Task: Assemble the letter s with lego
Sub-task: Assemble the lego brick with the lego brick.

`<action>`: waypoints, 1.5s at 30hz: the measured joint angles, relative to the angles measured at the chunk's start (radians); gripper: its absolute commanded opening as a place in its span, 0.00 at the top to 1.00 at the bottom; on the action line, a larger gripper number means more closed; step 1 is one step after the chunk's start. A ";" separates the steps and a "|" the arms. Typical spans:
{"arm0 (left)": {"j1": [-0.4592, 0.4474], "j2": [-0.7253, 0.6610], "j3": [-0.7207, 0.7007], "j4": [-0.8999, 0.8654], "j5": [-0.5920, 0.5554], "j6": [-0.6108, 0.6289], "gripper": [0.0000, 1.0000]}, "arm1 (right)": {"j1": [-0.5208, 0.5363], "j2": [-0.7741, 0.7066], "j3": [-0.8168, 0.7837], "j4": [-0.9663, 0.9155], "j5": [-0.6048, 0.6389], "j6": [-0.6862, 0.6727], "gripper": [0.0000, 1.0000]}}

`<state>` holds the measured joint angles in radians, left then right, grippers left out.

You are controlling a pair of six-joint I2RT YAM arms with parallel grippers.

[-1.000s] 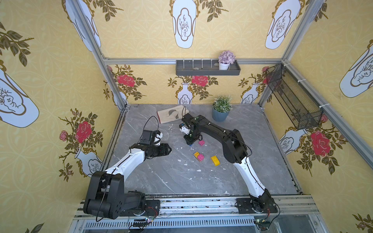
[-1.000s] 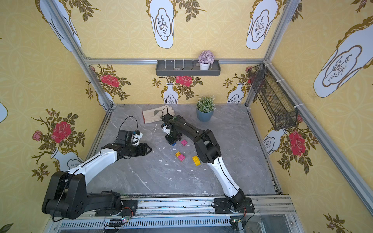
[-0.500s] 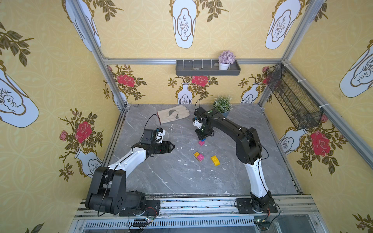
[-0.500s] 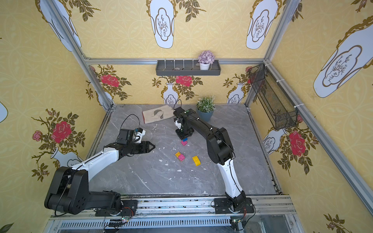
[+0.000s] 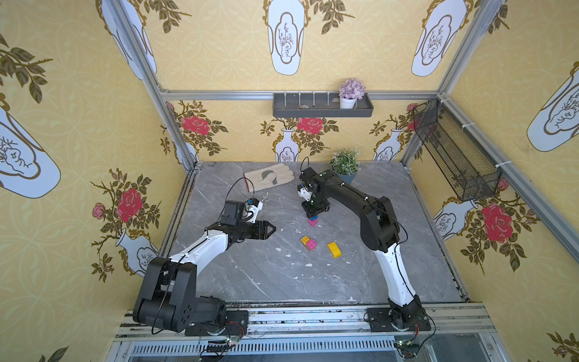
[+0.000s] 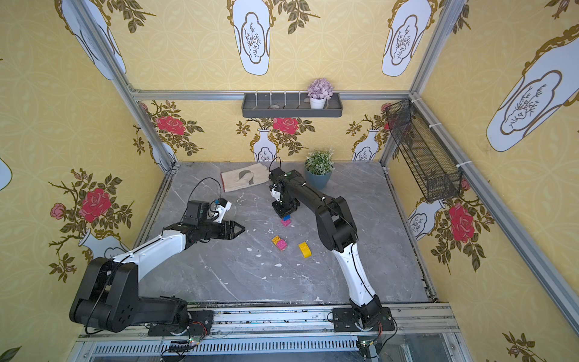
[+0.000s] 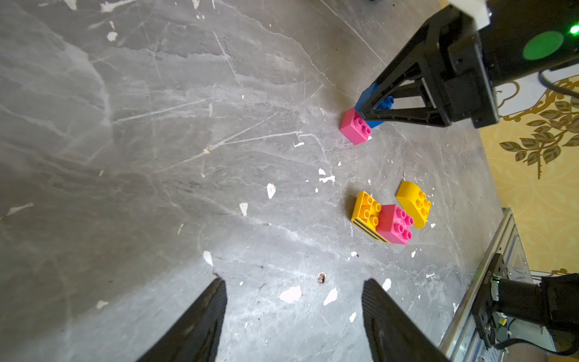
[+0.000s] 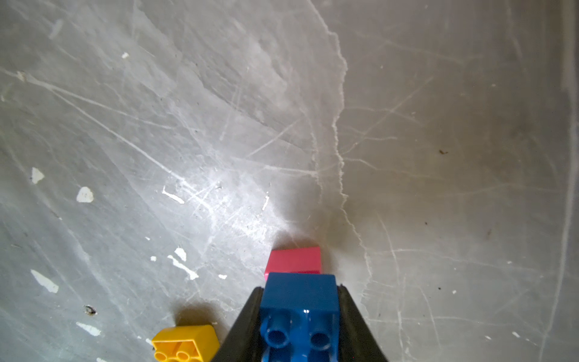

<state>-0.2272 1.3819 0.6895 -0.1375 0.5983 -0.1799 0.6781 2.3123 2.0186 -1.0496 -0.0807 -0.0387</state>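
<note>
My right gripper (image 5: 314,214) (image 8: 299,288) points down, shut on the blue lego brick (image 8: 299,294) (image 7: 365,95). The blue brick sits just over a lone pink brick (image 5: 312,222) (image 7: 354,127) on the grey table; whether they touch is unclear. Nearer the front, a yellow brick (image 7: 365,210) is joined to a second pink brick (image 7: 394,224) (image 5: 311,244). A loose yellow brick (image 5: 334,249) (image 6: 305,249) lies right of them. My left gripper (image 5: 272,230) (image 7: 293,282) hovers open and empty, left of the bricks. No finished letter s shows.
A work glove (image 5: 269,179) lies at the back of the table, and a potted plant (image 5: 344,166) stands behind my right arm. A wall shelf (image 5: 322,106) and a wire basket (image 5: 454,156) hang above. White chips dot the table (image 5: 282,275).
My right gripper has carried the blue brick rightward, from left of the lone pink brick to just over it. My left gripper has edged a little toward the bricks.
</note>
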 measured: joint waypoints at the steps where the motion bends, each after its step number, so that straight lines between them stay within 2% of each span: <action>1: 0.000 0.000 0.000 -0.003 0.000 0.005 0.29 | 0.000 0.003 0.003 0.000 -0.002 0.000 0.68; 22: 0.002 0.007 0.000 -0.011 0.000 0.042 0.29 | 0.001 0.021 -0.014 0.025 -0.030 -0.023 0.69; 27: 0.002 0.005 0.000 -0.014 -0.001 0.046 0.28 | 0.003 0.005 -0.049 0.057 -0.026 -0.035 0.73; 36: 0.005 0.003 0.000 -0.015 -0.001 0.049 0.28 | 0.021 -0.069 -0.195 0.185 0.023 -0.041 0.80; 45: 0.008 0.003 -0.008 -0.014 -0.001 0.048 0.28 | 0.027 -0.158 -0.369 0.357 0.042 -0.036 0.82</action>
<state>-0.2188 1.3849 0.6819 -0.1513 0.5976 -0.1314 0.7055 2.1548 1.6497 -0.6926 -0.0391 -0.0750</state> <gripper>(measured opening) 0.721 0.343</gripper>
